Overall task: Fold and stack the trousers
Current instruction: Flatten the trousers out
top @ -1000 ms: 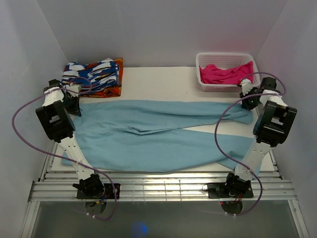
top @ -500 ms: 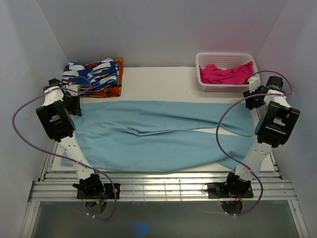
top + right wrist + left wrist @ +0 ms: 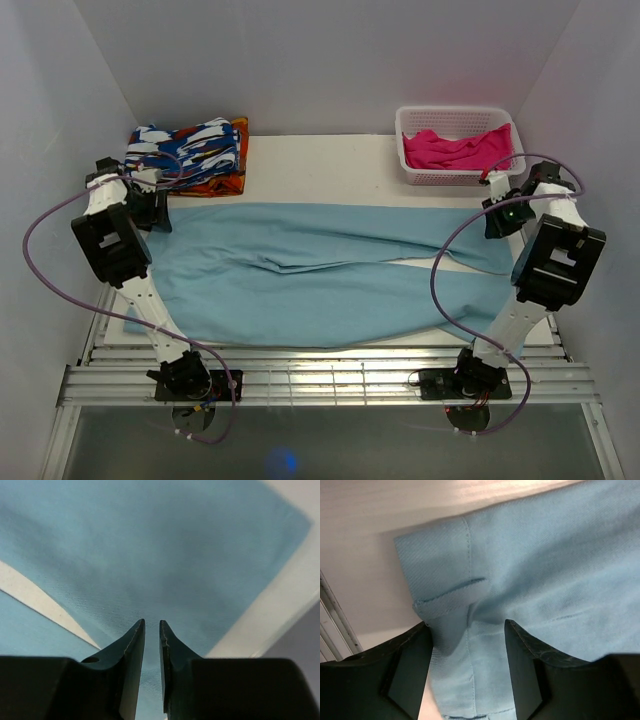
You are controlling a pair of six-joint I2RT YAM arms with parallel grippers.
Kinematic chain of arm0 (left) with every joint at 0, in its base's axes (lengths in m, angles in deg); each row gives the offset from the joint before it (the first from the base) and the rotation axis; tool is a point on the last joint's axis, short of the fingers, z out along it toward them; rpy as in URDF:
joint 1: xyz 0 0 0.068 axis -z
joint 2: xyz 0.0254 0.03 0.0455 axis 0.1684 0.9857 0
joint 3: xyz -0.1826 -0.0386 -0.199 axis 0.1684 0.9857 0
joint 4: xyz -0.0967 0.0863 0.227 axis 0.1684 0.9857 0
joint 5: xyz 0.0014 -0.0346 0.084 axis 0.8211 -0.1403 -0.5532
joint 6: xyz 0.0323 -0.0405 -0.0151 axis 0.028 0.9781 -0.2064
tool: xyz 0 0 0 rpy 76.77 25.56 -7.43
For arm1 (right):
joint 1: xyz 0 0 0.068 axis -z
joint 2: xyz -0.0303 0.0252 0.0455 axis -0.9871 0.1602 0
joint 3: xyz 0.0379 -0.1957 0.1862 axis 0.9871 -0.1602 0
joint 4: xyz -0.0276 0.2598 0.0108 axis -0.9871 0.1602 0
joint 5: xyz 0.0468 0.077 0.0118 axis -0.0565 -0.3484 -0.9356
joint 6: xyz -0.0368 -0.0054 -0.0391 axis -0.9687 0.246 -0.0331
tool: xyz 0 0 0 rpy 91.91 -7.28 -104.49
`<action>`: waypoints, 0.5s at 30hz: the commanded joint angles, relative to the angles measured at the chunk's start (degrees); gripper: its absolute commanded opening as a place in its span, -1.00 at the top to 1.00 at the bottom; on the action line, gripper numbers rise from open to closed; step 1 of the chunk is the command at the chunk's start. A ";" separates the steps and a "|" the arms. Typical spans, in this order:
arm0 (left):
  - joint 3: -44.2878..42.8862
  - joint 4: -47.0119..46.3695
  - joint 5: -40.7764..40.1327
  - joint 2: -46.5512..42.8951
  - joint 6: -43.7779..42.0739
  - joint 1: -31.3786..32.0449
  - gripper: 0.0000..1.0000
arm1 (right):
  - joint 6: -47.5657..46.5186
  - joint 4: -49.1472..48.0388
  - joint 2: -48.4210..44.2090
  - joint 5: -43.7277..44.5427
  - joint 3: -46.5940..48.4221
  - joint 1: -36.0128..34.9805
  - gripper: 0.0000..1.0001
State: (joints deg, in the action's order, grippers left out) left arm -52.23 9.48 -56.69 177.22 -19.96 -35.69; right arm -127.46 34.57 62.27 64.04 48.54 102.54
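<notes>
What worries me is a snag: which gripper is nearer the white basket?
Right. The right gripper sits just in front of the basket; the left gripper is across the table, beside the patterned cloth.

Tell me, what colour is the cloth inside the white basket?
Bright pink. The cloth in the basket shows best in the top external view.
</notes>
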 commanded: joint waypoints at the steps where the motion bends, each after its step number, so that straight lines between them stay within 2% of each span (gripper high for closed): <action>1: 2.10 -0.29 2.39 -7.72 -1.21 0.60 -0.37 | 1.44 -0.65 1.76 3.78 -3.50 -0.22 0.53; 8: 8.96 -3.98 0.91 -7.38 -0.60 1.04 -0.36 | 6.29 -10.51 13.87 10.02 4.20 -1.45 0.49; 15: 2.57 -5.39 -2.35 0.88 3.00 1.13 -0.31 | 10.06 -13.42 22.68 12.49 18.00 -3.74 0.22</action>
State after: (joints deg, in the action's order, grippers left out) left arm -46.70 6.20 -57.70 174.80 -18.67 -34.78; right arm -119.33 25.45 80.20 73.20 63.51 99.83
